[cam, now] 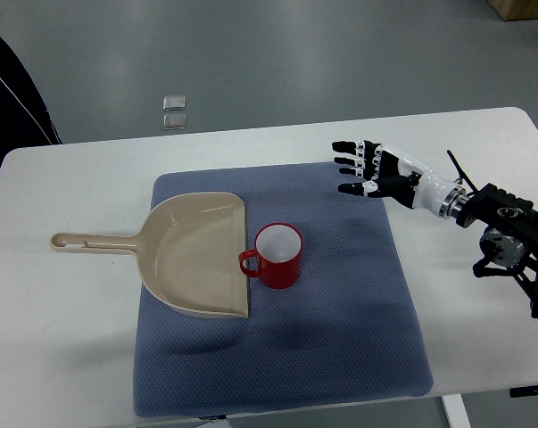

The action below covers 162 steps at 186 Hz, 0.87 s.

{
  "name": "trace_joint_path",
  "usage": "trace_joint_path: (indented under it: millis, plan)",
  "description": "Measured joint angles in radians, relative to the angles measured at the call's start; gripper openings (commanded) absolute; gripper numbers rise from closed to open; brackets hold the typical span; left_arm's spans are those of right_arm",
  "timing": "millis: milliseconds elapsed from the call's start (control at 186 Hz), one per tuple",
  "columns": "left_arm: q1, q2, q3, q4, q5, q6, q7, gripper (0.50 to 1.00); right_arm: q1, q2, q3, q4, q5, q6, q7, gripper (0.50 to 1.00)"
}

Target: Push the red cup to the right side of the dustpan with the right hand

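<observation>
1. While the right hand (368,169) hovers over the mat's (340,357) far right corner, fingers spread and holding nothing, the red cup (277,255) stands upright near the mat's middle.
2. Cup's handle touches, or nearly touches, the open front edge of the dustpan (197,254); cup already sits just right of that edge.
3. Key relation: cup lies toward the mat's near left corner from the hand, well apart from it.
4. Dustpan's handle points toward the table's (63,357) left edge.
5. Judgement: any further push runs rightward, so the palm must first get to the cup's left, a tight fit against the dustpan.
6. Left arm not seen.
</observation>
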Motion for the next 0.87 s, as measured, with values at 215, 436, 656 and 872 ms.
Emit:
trace_joint_path:
  millis: [215, 436, 656, 872]
  plan:
    - [0.000, 0.000, 0.000, 0.000, 0.000, 0.000, 0.000, 1.000, 0.064, -0.014, 0.046, -0.027, 0.150, -0.090, -0.190, 0.934]
    - [0.000, 0.000, 0.000, 0.000, 0.000, 0.000, 0.000, 1.000, 0.097, -0.017, 0.035, -0.029, 0.315, -0.107, -0.269, 0.932]
    - [0.000, 0.000, 0.000, 0.000, 0.000, 0.000, 0.000, 1.000, 0.090, -0.006, 0.043, -0.029, 0.338, -0.108, -0.242, 0.934]
    - [0.000, 0.000, 0.000, 0.000, 0.000, 0.000, 0.000, 1.000, 0.079, -0.003, 0.045, -0.029, 0.338, -0.099, -0.203, 0.934]
